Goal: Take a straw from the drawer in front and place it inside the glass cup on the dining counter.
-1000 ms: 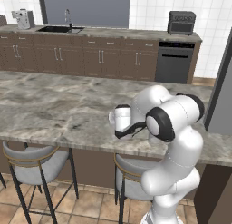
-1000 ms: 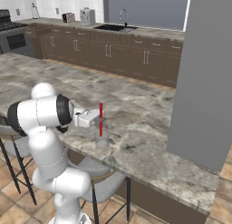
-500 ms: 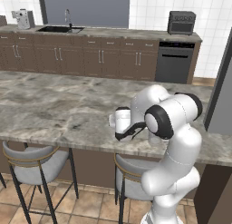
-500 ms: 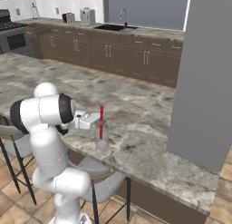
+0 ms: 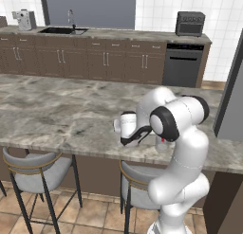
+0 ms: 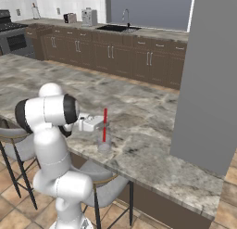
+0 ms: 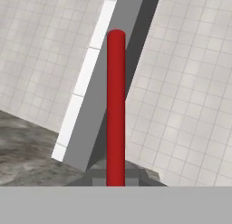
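Observation:
The bright-red straw (image 6: 105,121) stands upright with its lower end inside the clear glass cup (image 6: 103,142), near the front edge of the marble dining counter (image 6: 152,130). My gripper (image 6: 101,123) reaches in from the left at the straw's mid-height and is shut on it. The hand view looks along the straw (image 7: 116,105), which rises from the bottom centre. From the left base, my arm covers part of the cup, and a red bit of the straw (image 5: 163,144) peeks out beside the elbow. The drawer is out of view.
Grey-cushioned stools (image 5: 33,169) (image 6: 99,177) stand under the counter's front edge. A tall grey column (image 6: 208,84) rises at the counter's right end. The wall worktop behind holds a sink (image 5: 64,31) and a toaster (image 5: 190,23).
The straw has sunk a little lower into the glass cup, along with my gripper. The rest of the arm has clearly shifted.

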